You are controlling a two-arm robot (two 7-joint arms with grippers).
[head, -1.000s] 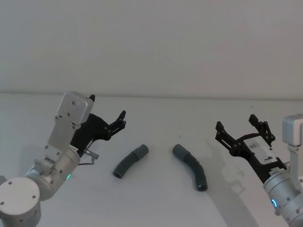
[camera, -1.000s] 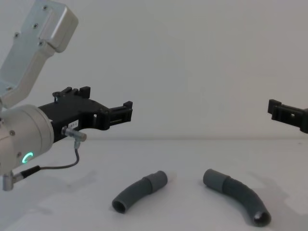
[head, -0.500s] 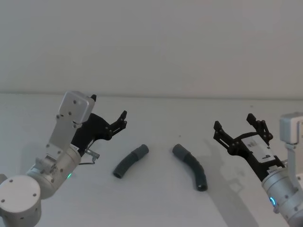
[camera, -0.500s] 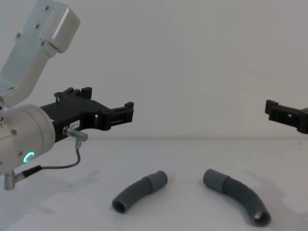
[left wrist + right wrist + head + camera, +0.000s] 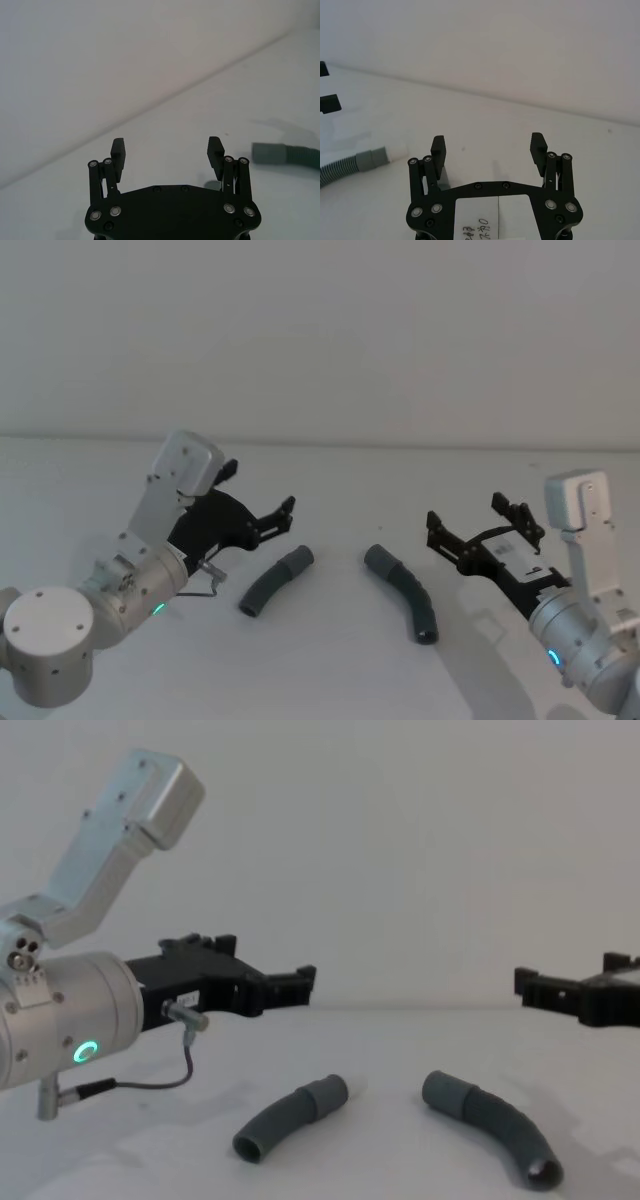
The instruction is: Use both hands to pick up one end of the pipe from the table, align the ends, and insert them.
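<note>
Wrist views show the left gripper [image 5: 167,147] and right gripper [image 5: 488,142] with fingers wide apart, empty. The chest view shows both raised off the surface [image 5: 390,1145], flanking the left pipe piece [image 5: 285,1118] and right pipe piece [image 5: 490,1120].

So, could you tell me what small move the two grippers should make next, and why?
I would probably bring both down together: the left gripper towards the left piece, the right gripper towards the right piece. Both sets of jaws stand open and hover clear of the pieces, which lie apart and ungrasped on the table.
</note>
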